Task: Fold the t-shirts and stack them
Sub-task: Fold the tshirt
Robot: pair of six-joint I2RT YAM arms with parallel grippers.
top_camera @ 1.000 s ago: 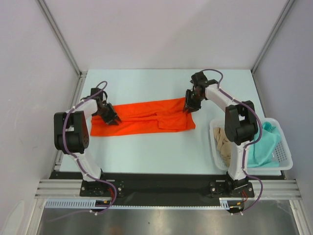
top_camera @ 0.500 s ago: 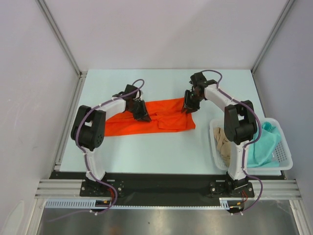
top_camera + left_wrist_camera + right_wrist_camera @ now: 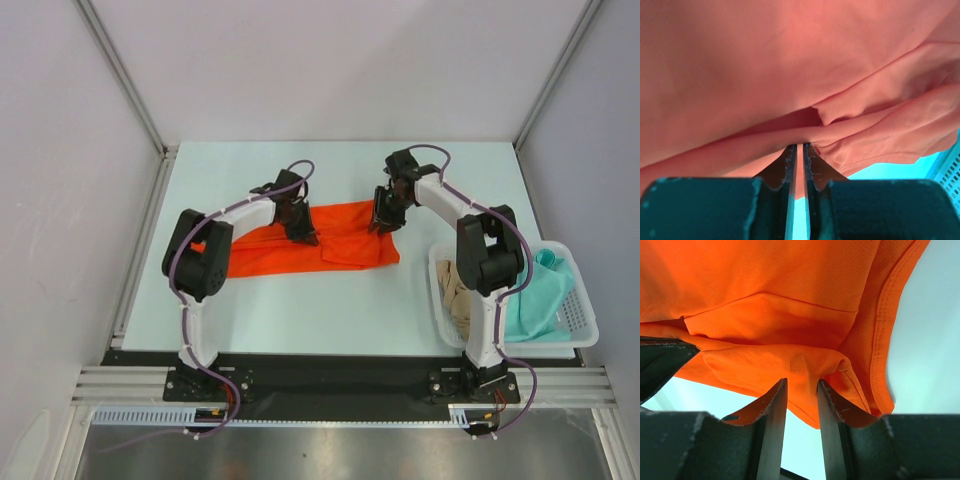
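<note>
The bright orange-red t-shirt (image 3: 352,243) lies spread across the middle of the table. My left gripper (image 3: 306,233) sits over its middle, jaws nearly together and holding nothing, the tips just over the orange cloth (image 3: 765,65). At the shirt's far right corner my right gripper (image 3: 384,219) is part open around a bunched hem of the same shirt (image 3: 780,285), with cloth wedged between its fingers (image 3: 801,383). The teal-green t-shirt (image 3: 540,300) and the beige-tan t-shirt (image 3: 458,290) lie crumpled in the basket.
A white mesh basket (image 3: 588,318) stands at the table's right front, beside the right arm's base. Metal frame posts and grey walls close in the table on the left, right and back.
My left gripper has travelled right from the shirt's left end to its middle, leaving the cloth where it lay, and its jaws have narrowed. The right gripper has hardly moved.
</note>
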